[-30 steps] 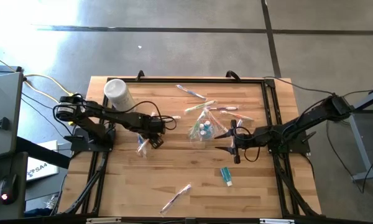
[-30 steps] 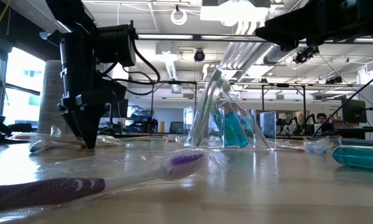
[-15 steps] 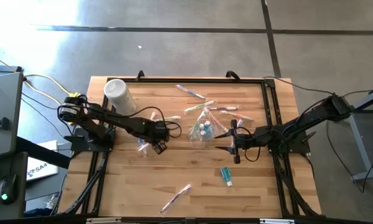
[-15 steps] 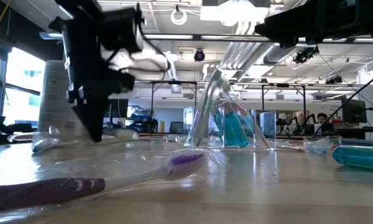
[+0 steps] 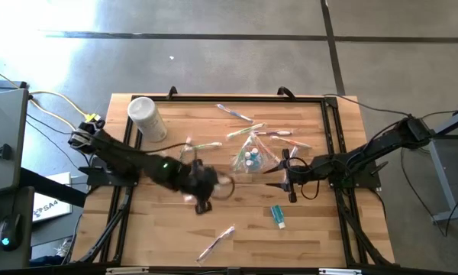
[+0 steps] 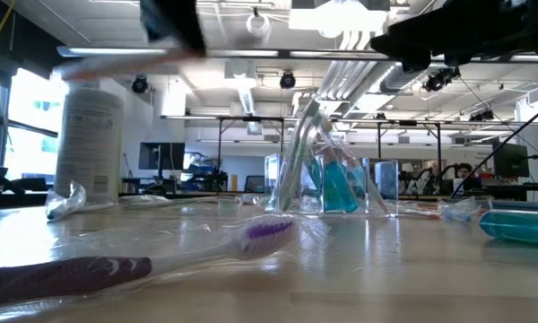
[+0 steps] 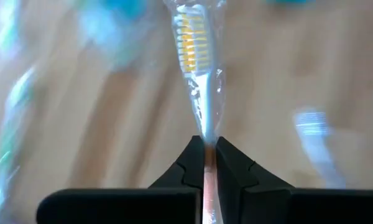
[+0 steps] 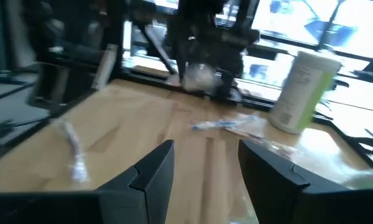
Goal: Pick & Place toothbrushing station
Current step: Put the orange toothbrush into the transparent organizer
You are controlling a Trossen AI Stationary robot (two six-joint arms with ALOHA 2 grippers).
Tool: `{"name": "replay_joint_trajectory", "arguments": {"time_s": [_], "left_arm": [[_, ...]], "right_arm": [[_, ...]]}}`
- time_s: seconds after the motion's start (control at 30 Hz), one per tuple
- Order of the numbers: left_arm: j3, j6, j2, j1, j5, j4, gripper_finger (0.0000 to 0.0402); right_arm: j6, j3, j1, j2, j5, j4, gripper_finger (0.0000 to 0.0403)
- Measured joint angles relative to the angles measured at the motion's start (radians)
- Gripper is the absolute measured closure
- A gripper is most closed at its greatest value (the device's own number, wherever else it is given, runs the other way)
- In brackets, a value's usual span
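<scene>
The left end effector (image 7: 205, 163) pinches a wrapped toothbrush (image 7: 196, 62) at the holder's (image 5: 249, 158) eight o'clock, not yet placed, while the right end effector (image 5: 285, 174) waits open.

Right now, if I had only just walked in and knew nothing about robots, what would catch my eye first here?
Probably the left gripper, blurred above the middle of the table, pinching a wrapped toothbrush with yellow bristles. Next, the toothbrushing station, a clear holder with blue things inside, stands near the table's centre, with the right gripper open beside it. A tall white tub stands at the far left corner.
</scene>
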Motion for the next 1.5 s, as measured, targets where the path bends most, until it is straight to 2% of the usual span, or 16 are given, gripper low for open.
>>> {"name": "replay_joint_trajectory", "arguments": {"time_s": [0.17,0.27,0.37,0.5,0.7,0.8,1.1,1.27,1.5], "left_arm": [[0.035,0.292,-0.001,-0.103,-0.060,0.329,0.0397],[0.035,0.436,0.017,-0.101,-0.072,0.492,0.0399],[0.034,0.511,0.046,-0.067,-0.094,0.569,0.0398],[0.034,0.522,0.081,0.003,-0.083,0.631,0.0399],[0.033,0.563,0.122,0.094,0.011,0.723,0.0400],[0.033,0.572,0.124,0.118,0.015,0.739,0.0400],[0.036,0.611,0.146,0.130,0.012,0.819,0.0401],[0.037,0.624,0.182,0.130,0.003,0.853,0.0401],[0.034,0.646,0.192,0.136,-0.021,0.854,0.0401]], "right_arm": [[-0.003,0.000,0.000,0.000,-0.092,0.048,0.0231],[-0.008,0.000,0.000,0.000,-0.117,0.107,0.0231],[-0.026,0.000,0.000,0.000,-0.126,0.163,0.0231],[-0.054,0.000,0.000,0.000,-0.126,0.184,0.0231],[-0.061,0.000,0.000,0.005,-0.126,0.209,0.0231],[-0.062,0.000,0.000,0.006,-0.126,0.215,0.0231],[-0.062,0.000,-0.026,0.006,-0.127,0.262,0.0231],[-0.044,0.000,-0.062,0.006,-0.207,0.286,0.0231],[-0.027,0.005,-0.088,0.006,-0.247,0.287,0.0231]]}}
